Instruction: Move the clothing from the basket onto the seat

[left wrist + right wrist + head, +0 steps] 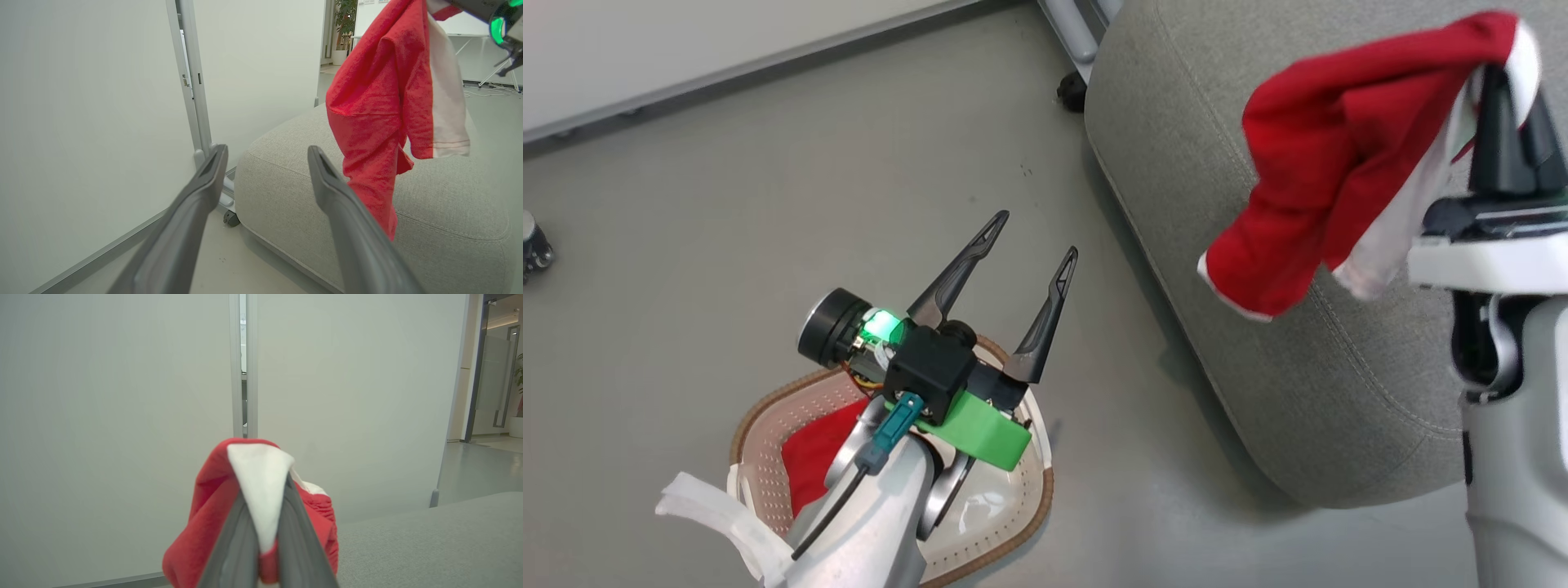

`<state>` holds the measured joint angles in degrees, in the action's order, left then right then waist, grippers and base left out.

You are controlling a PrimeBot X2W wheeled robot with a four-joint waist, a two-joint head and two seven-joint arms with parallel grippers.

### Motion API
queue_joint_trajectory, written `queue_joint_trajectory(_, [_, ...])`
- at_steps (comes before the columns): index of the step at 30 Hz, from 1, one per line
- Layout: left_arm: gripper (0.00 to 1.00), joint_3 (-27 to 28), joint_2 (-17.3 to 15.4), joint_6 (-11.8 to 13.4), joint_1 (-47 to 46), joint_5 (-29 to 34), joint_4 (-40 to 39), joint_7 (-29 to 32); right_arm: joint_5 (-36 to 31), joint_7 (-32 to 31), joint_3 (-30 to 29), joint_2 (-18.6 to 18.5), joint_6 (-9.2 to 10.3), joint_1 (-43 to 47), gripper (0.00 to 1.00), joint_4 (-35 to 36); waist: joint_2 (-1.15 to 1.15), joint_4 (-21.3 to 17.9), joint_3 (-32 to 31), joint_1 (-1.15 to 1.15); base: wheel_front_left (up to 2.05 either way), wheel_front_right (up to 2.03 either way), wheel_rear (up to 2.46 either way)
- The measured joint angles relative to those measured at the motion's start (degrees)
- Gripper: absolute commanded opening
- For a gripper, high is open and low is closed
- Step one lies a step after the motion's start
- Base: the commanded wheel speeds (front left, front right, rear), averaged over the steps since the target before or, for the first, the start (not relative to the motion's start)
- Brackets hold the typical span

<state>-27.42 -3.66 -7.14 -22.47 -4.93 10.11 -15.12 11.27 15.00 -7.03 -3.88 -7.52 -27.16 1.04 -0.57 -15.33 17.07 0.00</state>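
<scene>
While the big grey seat (1176, 163) sits at the right, the basket (1029, 523) is parked on the floor near it, one red garment (809, 457) lying inside. The red-and-white shorts (1307, 163) are dangled above the seat, pinched by the right gripper (1499, 86) fingers. The left gripper (1036, 235) fingers are kept spread and empty above the bare floor just past the basket.

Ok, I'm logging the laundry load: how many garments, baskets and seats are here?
Cream perforated plastic basket: 1
Grey fabric-upholstered seat: 1
Red garments: 2, a red-and-white garment in the right tool, a red garment in the basket
Total: 4
</scene>
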Motion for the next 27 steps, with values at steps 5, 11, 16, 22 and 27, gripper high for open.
queue_joint_trajectory(5, [1.0, -0.65, -1.13, -0.14, -2.61, 0.69, -0.21, 0.0, -0.55, 0.01, -2.74, -2.67, 0.0, -9.16, 0.0, 0.12, 0.0, -0.15, 4.41, 0.0, 0.0, 0.0, 0.0])
queue_joint_trajectory(11, [1.0, -1.22, -2.2, -0.16, -5.81, 1.04, -0.6, -0.01, -0.73, 0.01, -6.89, -6.84, 0.0, -19.12, 0.0, -1.34, 0.0, -0.09, 10.12, 0.0, 0.0, 0.0, 0.0])
queue_joint_trajectory(16, [1.0, -1.82, -2.76, -0.16, -7.79, 1.22, -0.75, 0.0, -1.26, 0.01, -9.98, -10.74, 0.0, -26.92, 0.0, -4.56, 0.0, 0.18, 14.79, 0.0, 0.0, 0.0, 0.0])
queue_joint_trajectory(22, [1.0, -2.59, -2.97, -0.16, -9.63, 1.55, -0.96, 0.0, -2.01, 0.09, -13.67, -15.06, 0.0, -33.16, 0.0, -12.1, 0.0, 0.64, 19.28, 0.01, 0.0, 0.0, 0.0])
queue_joint_trajectory(27, [1.0, -2.78, -3.64, -0.16, -10.45, 1.55, -0.94, 0.0, -3.37, 0.09, -14.55, -15.32, 0.0, -34.31, 0.0, -19.93, 0.0, 0.98, 22.18, 0.01, 0.0, 0.0, 0.0])
